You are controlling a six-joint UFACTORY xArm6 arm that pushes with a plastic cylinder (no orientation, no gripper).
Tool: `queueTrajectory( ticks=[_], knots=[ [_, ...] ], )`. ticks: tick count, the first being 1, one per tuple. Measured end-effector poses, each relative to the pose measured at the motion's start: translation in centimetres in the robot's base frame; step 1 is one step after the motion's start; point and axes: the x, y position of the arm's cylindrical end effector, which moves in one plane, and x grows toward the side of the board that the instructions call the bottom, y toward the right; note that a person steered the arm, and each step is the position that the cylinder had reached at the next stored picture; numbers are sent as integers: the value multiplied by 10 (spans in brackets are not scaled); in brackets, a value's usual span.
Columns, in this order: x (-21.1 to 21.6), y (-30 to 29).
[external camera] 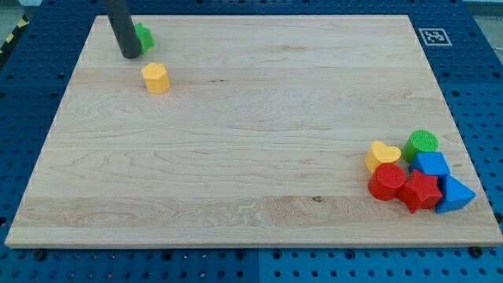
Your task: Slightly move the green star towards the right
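The green star [145, 36] lies near the board's top left corner, partly hidden behind my dark rod. My tip [130, 55] rests on the board right at the star's left side, touching or almost touching it. A yellow block [156, 78] sits just below and to the right of the tip.
The wooden board [251, 134] lies on a blue pegboard table. At the bottom right is a cluster: a yellow heart [382, 154], a green cylinder [423, 142], a red cylinder [386, 181], a red star-like block [420, 191], and two blue blocks [431, 164] [455, 194]. A marker tag [431, 36] is at the top right.
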Motion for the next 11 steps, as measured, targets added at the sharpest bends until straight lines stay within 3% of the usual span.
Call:
queueTrajectory(
  ticks=[3,5,7,11],
  knots=[
    [-33,-4],
    [3,-41],
    [-54,-41],
    [-74,43]
  ],
)
